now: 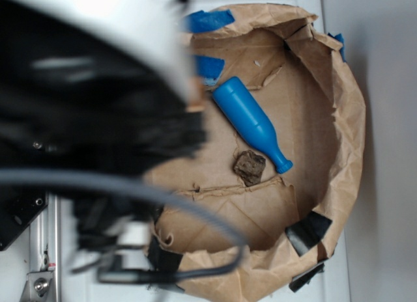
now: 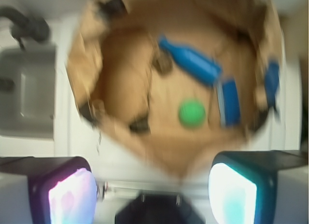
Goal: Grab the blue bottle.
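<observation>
The blue bottle (image 1: 251,122) lies on its side on the floor of a brown paper-lined basin (image 1: 345,120), neck pointing toward the lower right. From the wrist the blue bottle (image 2: 190,61) appears far below, at upper middle, beside a green ball (image 2: 192,113) and a flat blue sponge (image 2: 230,102). My gripper (image 2: 152,197) hangs high above the basin's near rim, its two pads wide apart with nothing between them. In the exterior view the arm's dark blurred bulk (image 1: 85,107) fills the left side and hides the fingers.
A small brown lump (image 1: 249,166) lies by the bottle's neck. Blue tape strips (image 1: 210,20) and black tape (image 1: 307,232) hold the paper rim. A grey sink is set left of the basin into the white table.
</observation>
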